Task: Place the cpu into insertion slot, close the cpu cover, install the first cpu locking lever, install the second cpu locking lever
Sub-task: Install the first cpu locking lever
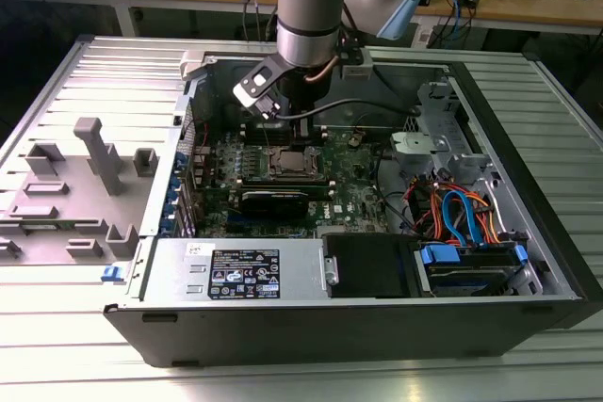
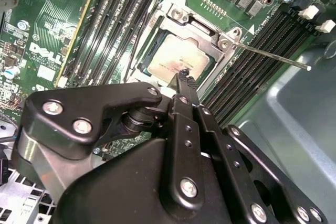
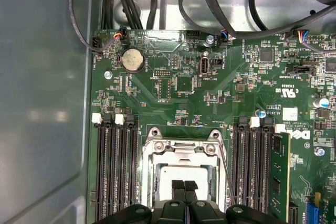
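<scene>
Matt silvery metal cpu (image 2: 170, 59), shiny metal cpu cover (image 3: 181, 157)

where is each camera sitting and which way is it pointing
Exterior view: off the arm, raised, looking down into the open computer case; the arm reaches in from above.
First wrist view: on the wrist, facing square onto the motherboard; the shut gripper's tips show.
Second wrist view: on the wrist, slanting along the gripper's black linkage toward the cpu.
Shared: both wrist views show the gripper near the cpu, framed by the cpu cover.
</scene>
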